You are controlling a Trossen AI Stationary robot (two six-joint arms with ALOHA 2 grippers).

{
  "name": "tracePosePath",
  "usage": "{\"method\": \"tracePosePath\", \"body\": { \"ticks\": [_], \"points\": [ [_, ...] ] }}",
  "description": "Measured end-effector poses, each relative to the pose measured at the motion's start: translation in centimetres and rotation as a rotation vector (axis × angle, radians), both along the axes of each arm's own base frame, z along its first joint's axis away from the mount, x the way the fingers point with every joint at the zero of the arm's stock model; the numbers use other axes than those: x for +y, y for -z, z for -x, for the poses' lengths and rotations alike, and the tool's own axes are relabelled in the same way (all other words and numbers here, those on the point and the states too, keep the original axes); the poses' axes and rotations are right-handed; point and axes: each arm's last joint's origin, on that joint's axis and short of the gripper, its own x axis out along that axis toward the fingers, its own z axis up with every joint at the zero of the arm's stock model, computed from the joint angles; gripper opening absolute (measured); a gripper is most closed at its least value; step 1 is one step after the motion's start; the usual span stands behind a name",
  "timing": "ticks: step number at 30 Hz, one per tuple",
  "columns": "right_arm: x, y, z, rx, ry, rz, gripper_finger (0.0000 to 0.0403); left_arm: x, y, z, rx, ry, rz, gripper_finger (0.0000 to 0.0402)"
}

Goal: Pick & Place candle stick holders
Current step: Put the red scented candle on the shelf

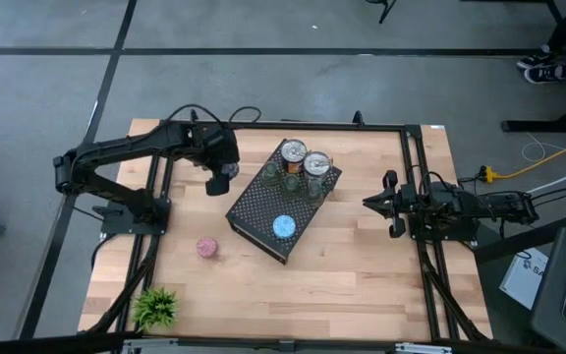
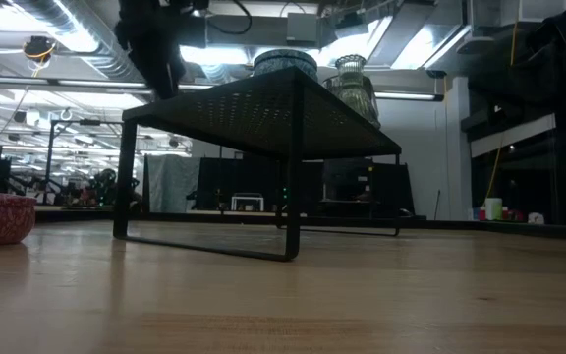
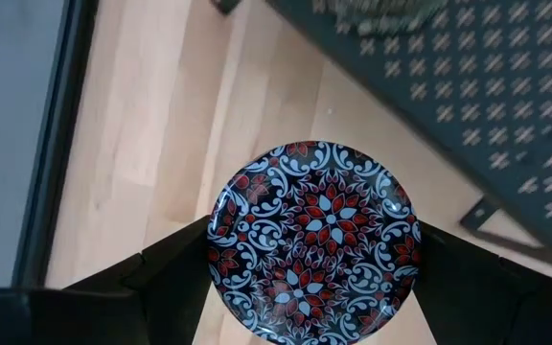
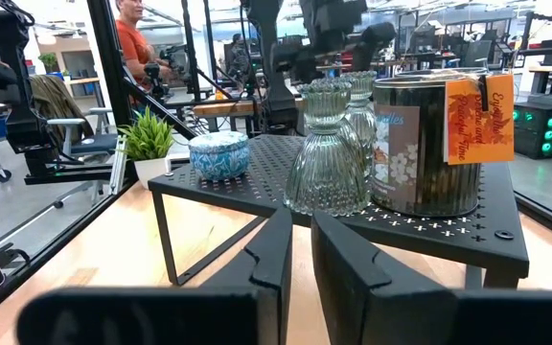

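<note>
We see the left gripper (image 1: pixel 221 180) reaching in from the counter's (image 1: pixel 362 265) left side, its arm bent at the elbow and stretched toward the black perforated stand (image 1: pixel 254 208), hanging above the wood just beside the stand's left edge. Its fingers (image 3: pixel 175 273) are clamped on a round holder with a red, white and black floral lid (image 3: pixel 316 240), held clear of the counter.

On the stand we find two can-like holders (image 1: pixel 294 154) and ribbed glassy ones (image 4: pixel 326 149) grouped at the far end, with a blue round holder (image 1: pixel 284 227) at the near end. A pink round holder (image 1: pixel 206 247) sits on the counter near the stand's front left, and a small green plant (image 1: pixel 155 307) stands at the front left corner.

The right gripper (image 1: pixel 376 203) waits at the right side, arm level, pointed at the stand, its fingers (image 4: pixel 276 251) together and empty.
</note>
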Motion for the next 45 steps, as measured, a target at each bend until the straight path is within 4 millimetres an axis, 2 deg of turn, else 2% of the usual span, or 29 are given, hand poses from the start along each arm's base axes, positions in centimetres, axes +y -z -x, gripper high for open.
{"method": "tracePosePath", "body": {
  "ticks": [7,18,27,36,45],
  "points": [
    [0.0,0.0,0.0,0.0,0.0,0.0,0.0048,-0.6,-1.0,-0.3,-0.049,0.019,0.066,0.0306],
    [0.0,0.0,0.0,0.0,0.0,0.0,0.0048,-2.5,-1.2,-0.9,-0.053,0.108,0.062,0.0306],
    [0.0,0.0,0.0,0.0,0.0,0.0,0.0048,-4.3,-3.8,-1.6,-0.15,0.214,0.071,0.0306],
    [0.0,0.0,0.0,0.0,0.0,0.0,0.0048,-7.0,-3.7,-2.3,-0.158,0.32,0.086,0.0306],
    [0.0,0.0,0.0,0.0,0.0,0.0,0.0048,-8.8,-2.2,-4.3,-0.118,0.389,0.099,0.0306]
  ]
}}
